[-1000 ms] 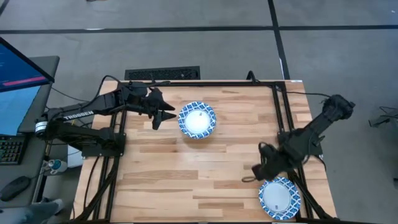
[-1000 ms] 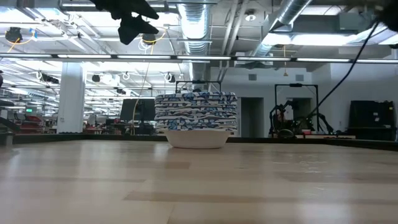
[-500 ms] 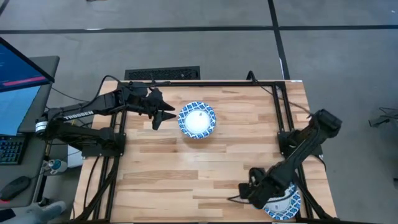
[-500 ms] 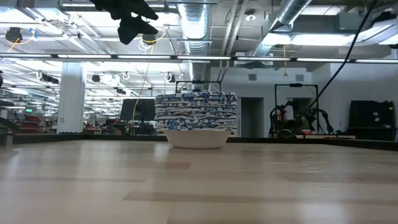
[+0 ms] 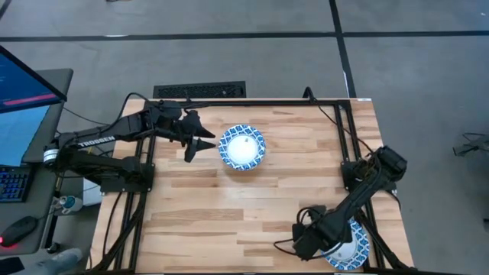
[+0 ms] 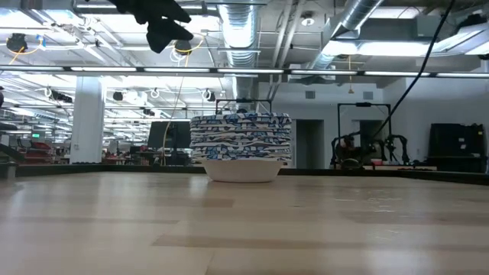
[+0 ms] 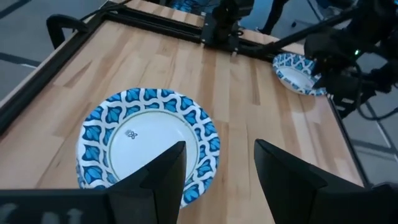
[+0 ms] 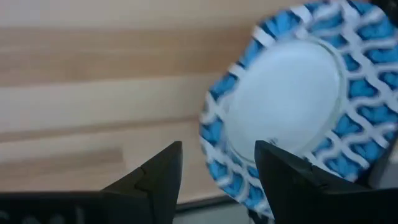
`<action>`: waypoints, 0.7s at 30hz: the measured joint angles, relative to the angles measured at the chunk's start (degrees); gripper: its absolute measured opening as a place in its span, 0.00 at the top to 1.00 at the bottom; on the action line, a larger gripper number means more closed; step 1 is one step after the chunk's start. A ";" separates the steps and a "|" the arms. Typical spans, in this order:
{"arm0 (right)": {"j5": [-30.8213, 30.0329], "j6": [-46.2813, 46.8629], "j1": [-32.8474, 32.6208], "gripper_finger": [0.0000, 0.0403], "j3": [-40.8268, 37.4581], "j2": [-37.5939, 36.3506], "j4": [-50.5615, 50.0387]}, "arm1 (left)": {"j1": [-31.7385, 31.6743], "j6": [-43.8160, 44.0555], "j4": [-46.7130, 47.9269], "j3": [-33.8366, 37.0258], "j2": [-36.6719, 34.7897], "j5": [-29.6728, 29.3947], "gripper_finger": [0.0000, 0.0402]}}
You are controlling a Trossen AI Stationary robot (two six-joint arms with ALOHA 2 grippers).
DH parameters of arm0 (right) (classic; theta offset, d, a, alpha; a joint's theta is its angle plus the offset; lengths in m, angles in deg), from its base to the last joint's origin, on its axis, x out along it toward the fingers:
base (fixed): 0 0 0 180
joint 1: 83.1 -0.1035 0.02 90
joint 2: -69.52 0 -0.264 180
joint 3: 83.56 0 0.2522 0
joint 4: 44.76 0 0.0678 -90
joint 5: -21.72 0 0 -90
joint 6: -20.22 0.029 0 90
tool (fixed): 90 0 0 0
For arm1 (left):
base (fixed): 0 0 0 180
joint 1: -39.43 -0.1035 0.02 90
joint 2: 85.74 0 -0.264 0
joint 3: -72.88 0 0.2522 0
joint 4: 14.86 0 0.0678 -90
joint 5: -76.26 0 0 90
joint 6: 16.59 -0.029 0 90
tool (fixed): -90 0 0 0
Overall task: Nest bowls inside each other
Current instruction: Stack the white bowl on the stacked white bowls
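Over on the left, the left gripper (image 5: 200,142) hangs in the air just beside the nested stack of bowls (image 5: 243,147), and from its own wrist view the two dark fingers (image 7: 163,171) stand spread, nothing between them. It looks like a waiting pose: close enough to steady or receive, clear enough not to knock the pile.

The stack sits toward the far middle of the wooden table (image 5: 229,214). From table height it reads as a tall striped column of blue-and-white rims (image 6: 241,137) rising out of a plain white base, so most of the nesting appears to be done. From above, only the top bowl's white inside and lattice rim show.

Moving right, bare boards, then the action. The right arm reaches down to the near right corner, where one lone bowl (image 5: 348,246) lies well apart from the stack, close to the table's edge and partly covered by the arm in the overhead view. The right gripper (image 5: 306,241) sits low at that bowl's inner side. Its wrist camera shows the fingers (image 8: 158,171) parted, with the bowl's patterned rim (image 8: 221,155) just ahead of the gap, not yet between the pads. That approach from the side makes sense to me: a shallow bowl offers only its rim to pinch.

Next, I judge, comes a close on that rim and a carry across to the stack. The risk is nudging the bowl toward the edge.
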 joint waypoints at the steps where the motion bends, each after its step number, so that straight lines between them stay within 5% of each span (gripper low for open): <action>1: 1.07 0.12 -0.17 0.44 0.00 0.12 0.14 | 0.00 -0.59 0.40 0.00 0.00 -0.01 0.55; 21: 7.91 1.02 -1.94 0.44 -0.54 7.02 7.49 | -0.02 -5.02 1.81 0.00 0.00 -0.40 0.55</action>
